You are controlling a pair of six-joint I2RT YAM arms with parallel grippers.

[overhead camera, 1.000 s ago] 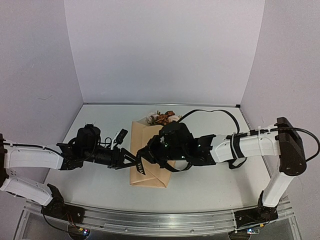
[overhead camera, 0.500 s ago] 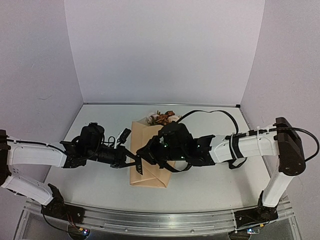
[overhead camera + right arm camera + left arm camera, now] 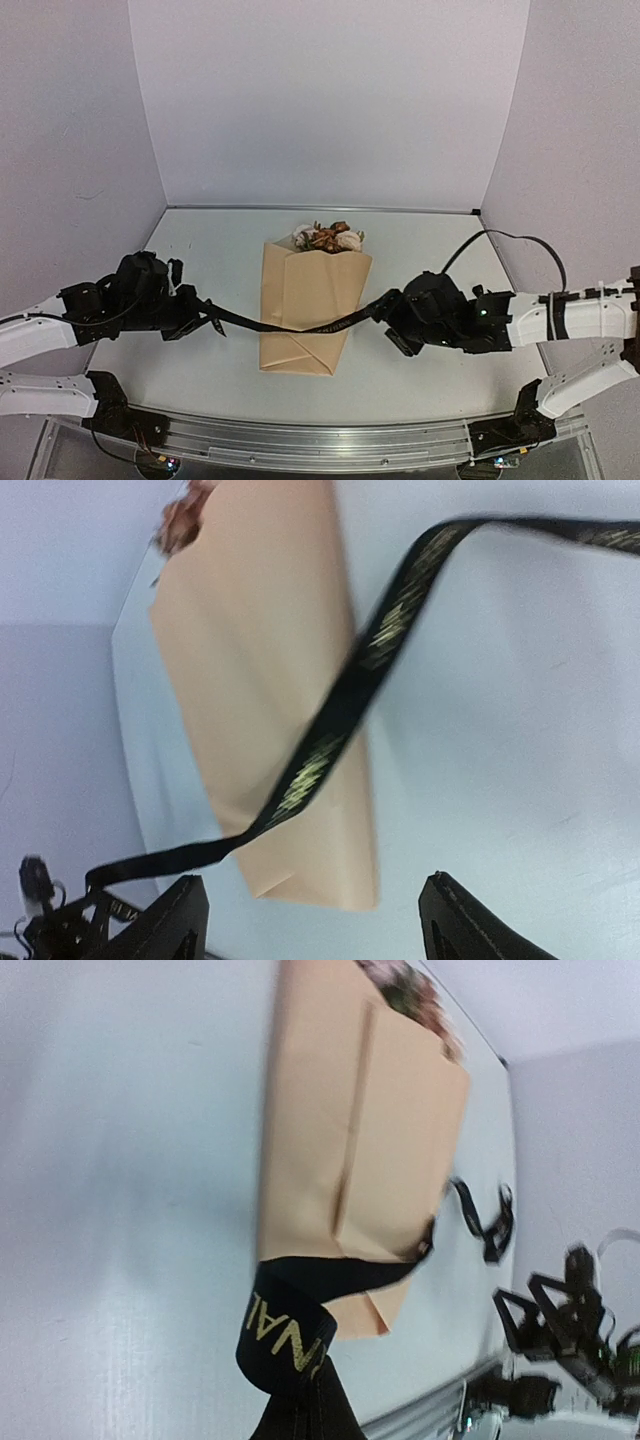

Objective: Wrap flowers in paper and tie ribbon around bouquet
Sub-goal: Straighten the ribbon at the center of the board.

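Ribbon (image 3: pixel 300 327) spans the bouquet (image 3: pixel 305 290), ready for tying — left gripper (image 3: pixel 206 313) pinches one end — right gripper (image 3: pixel 390 316) spread apart.

Left gripper (image 3: pixel 203 318), right gripper (image 3: pixel 390 322) black; arms (image 3: pixel 590 315) white-shelled, black joints; black cable (image 3: pixel 510 236).

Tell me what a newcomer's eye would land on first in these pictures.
A tan paper bouquet lies in the middle of the table, with cream and orange-brown flowers poking out of its far end. A black ribbon with gold lettering runs across its lower half, pinched in the left gripper on the left. The right gripper, on the bouquet's right, stands open.
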